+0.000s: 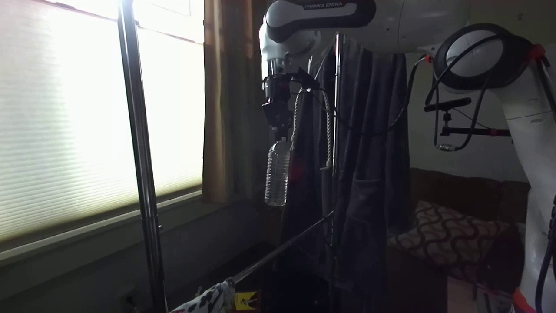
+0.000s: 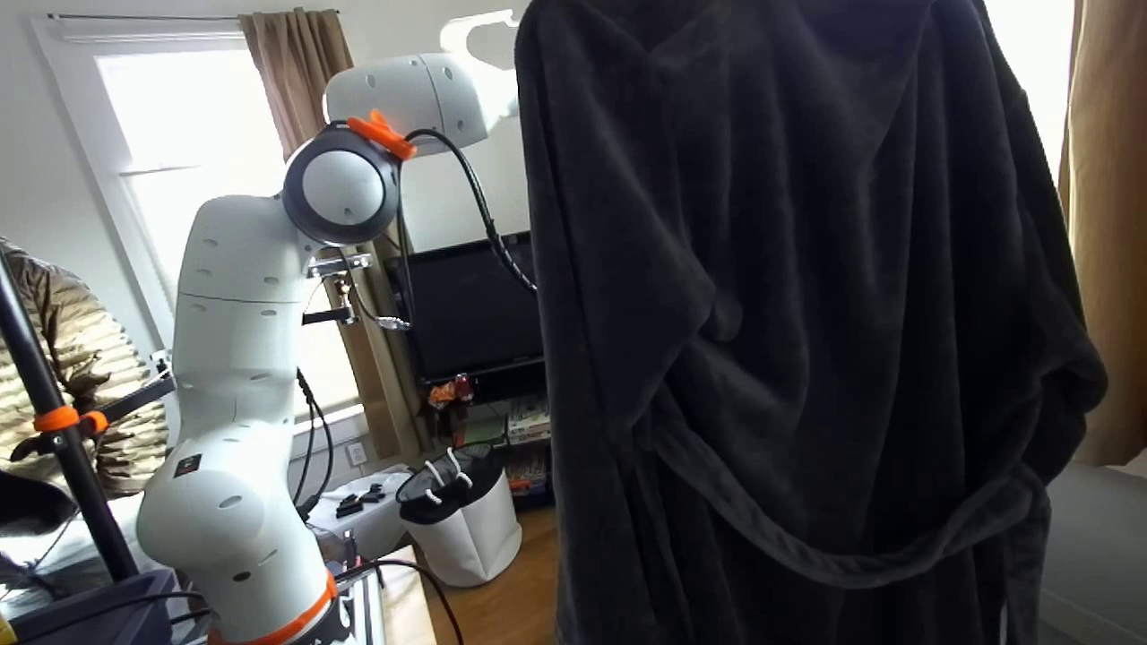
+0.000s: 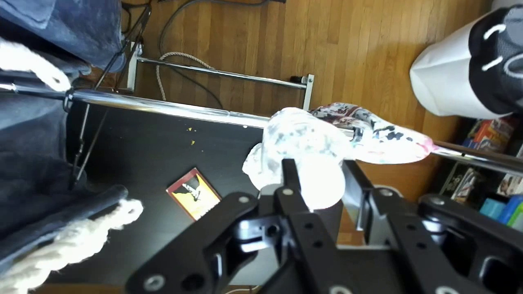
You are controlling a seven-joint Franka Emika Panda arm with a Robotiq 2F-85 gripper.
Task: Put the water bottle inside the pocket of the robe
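Clear bottle point(image 1: 277, 177) hung at 9 o'clock of the robe point(image 1: 369, 130) in an exterior view | long axis near-vertical, neck just past 12 | jaws gripped its neck, narrowly parted | arm point(image 1: 417, 26) reached from 3, end pointing to 6

Red-and-yellow box point(image 3: 194, 194) on black tabletop point(image 3: 143, 155)

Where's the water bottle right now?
In an exterior view, the water bottle is near mid-picture, hanging from the pincer, by the left edge of the dark robe.

"FRANKA EMIKA" on arm point(image 1: 408, 26) (shelf items point(image 3: 497, 131) seemingly unreadable).
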